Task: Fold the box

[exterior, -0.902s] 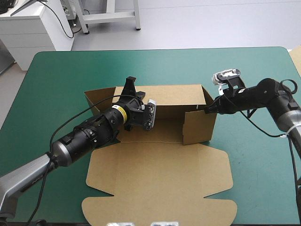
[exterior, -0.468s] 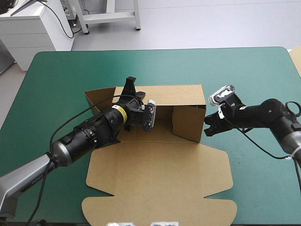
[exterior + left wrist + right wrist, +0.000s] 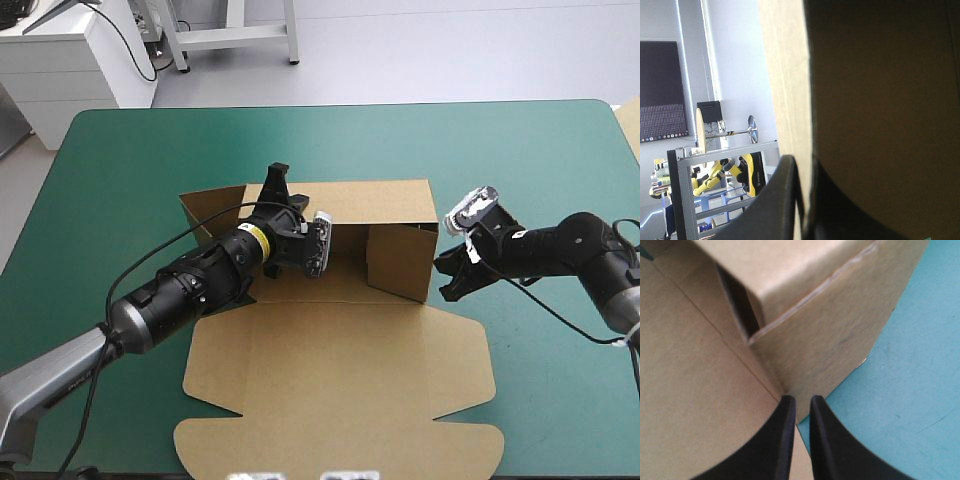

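The brown box (image 3: 340, 370) lies with its wide lid flat toward the near edge. Its back wall (image 3: 370, 205) and right end wall (image 3: 400, 262) stand raised, and a left flap (image 3: 205, 212) splays outward. My left gripper (image 3: 276, 182) reaches over the back wall's top edge near its left end. In the left wrist view the left gripper (image 3: 802, 200) is shut on that board. My right gripper (image 3: 446, 283) is above the cover, beside the right wall's (image 3: 830, 340) front edge. The right gripper (image 3: 800, 401) is slightly open, its tips by that edge with nothing between them.
Teal-green cover (image 3: 540, 180) shows all round the box. A pale edge of board (image 3: 630, 125) pokes in at the table's right edge. My left arm lies across the box's left part.
The right end wall swung inward toward the box's middle. My right gripper moved from that wall's top edge to beside its front edge. The left gripper kept its hold.
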{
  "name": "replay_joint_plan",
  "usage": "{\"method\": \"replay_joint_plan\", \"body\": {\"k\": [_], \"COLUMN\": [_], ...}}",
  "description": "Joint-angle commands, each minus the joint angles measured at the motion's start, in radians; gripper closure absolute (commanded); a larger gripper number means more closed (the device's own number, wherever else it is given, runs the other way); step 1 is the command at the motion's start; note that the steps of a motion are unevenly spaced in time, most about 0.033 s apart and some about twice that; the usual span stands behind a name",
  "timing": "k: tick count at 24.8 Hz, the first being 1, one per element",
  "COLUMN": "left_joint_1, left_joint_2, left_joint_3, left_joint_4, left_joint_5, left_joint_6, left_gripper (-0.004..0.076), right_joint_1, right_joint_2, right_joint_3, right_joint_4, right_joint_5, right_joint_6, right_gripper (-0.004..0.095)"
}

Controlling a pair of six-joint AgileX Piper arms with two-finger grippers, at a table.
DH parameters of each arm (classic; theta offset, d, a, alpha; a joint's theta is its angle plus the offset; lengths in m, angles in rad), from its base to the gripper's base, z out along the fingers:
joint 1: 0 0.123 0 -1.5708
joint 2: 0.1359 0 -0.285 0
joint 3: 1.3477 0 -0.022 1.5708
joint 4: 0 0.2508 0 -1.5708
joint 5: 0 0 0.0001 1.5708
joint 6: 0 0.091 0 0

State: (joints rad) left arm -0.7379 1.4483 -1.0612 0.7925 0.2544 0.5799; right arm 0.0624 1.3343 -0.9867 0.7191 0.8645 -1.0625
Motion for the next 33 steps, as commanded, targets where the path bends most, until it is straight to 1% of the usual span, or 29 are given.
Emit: {"method": "replay_joint_plan", "body": {"k": [1, 3, 5, 7, 9, 12, 16, 17, 19, 21, 22, 23, 24, 25, 28, 30, 31, 33], "left_joint_1": [-0.01, -0.01, -0.01, -0.01, -0.01, -0.01, -0.01, -0.01, -0.01, -0.01, -0.012, -0.012, -0.012, -0.012, -0.023, -0.033, -0.042, -0.042], "left_joint_2": [0.0, 0.0, 0.0, 0.0, 0.0, 0.0, 0.0, 0.0, 0.0, 0.0, 0.0, 0.0, 0.0, 0.0, -0.002, -0.002, -0.002, -0.002], "left_joint_3": [0.0, 0.0, 0.0, 0.0, 0.0, 0.0, 0.0, 0.0, 0.0, 0.0, 0.0, 0.0, 0.0, 0.0, 0.0, 0.0, 0.0, 0.0], "left_joint_4": [-0.043, -0.043, -0.043, -0.043, -0.043, -0.043, -0.043, -0.044, -0.047, -0.051, -0.051, -0.051, -0.051, -0.053, -0.056, -0.056, -0.054, -0.054], "left_joint_5": [0.049, 0.049, 0.047, 0.047, 0.047, 0.047, 0.034, 0.032, 0.036, 0.037, 0.031, 0.023, 0.019, 0.014, 0.012, 0.012, 0.012, 0.007], "left_joint_6": [-0.012, -0.012, -0.012, -0.012, -0.012, -0.012, -0.012, -0.014, -0.014, -0.022, -0.041, -0.062, -0.064, -0.064, -0.064, -0.064, -0.064, -0.064], "left_gripper": [0.0731, 0.0731, 0.0731, 0.0731, 0.0731, 0.0731, 0.0731, 0.0731, 0.0731, 0.0731, 0.0731, 0.0731, 0.0731, 0.0731, 0.0731, 0.0731, 0.0731, 0.0731], "right_joint_1": [-0.005, -0.005, -0.004, -0.004, -0.004, 0.001, 0.062, 0.084, 0.152, 0.203, 0.225, 0.249, 0.257, 0.266, 0.266, 0.266, 0.266, 0.266], "right_joint_2": [-0.029, -0.029, -0.029, -0.029, -0.026, -0.026, -0.026, -0.026, -0.024, -0.024, -0.022, -0.014, -0.008, 0.013, 0.047, 0.06, 0.061, 0.061], "right_joint_3": [-0.025, -0.025, -0.025, -0.025, -0.025, -0.025, -0.025, -0.025, -0.025, -0.025, -0.025, -0.025, -0.025, -0.025, -0.025, -0.025, -0.025, -0.025], "right_joint_4": [-0.015, -0.011, 0.019, 0.059, 0.102, 0.158, 0.136, 0.12, 0.022, -0.093, -0.142, -0.217, -0.241, -0.25, -0.228, -0.211, -0.207, -0.207], "right_joint_5": [0.062, 0.095, 0.124, 0.128, 0.12, 0.06, -0.068, -0.103, -0.206, -0.244, -0.259, -0.292, -0.309, -0.32, -0.312, -0.312, -0.312, -0.312], "right_joint_6": [-0.014, -0.032, -0.061, -0.084, -0.112, -0.145, -0.145, -0.137, -0.045, 0.062, 0.1, 0.17, 0.196, 0.217, 0.217, 0.217, 0.217, 0.217], "right_gripper": [0.0585, 0.047, 0.0343, 0.0251, 0.0196, 0.0183, 0.0183, 0.0183, 0.0185, 0.0186, 0.0202, 0.0264, 0.0297, 0.0382, 0.0518, 0.0667, 0.0785, 0.0919]}}
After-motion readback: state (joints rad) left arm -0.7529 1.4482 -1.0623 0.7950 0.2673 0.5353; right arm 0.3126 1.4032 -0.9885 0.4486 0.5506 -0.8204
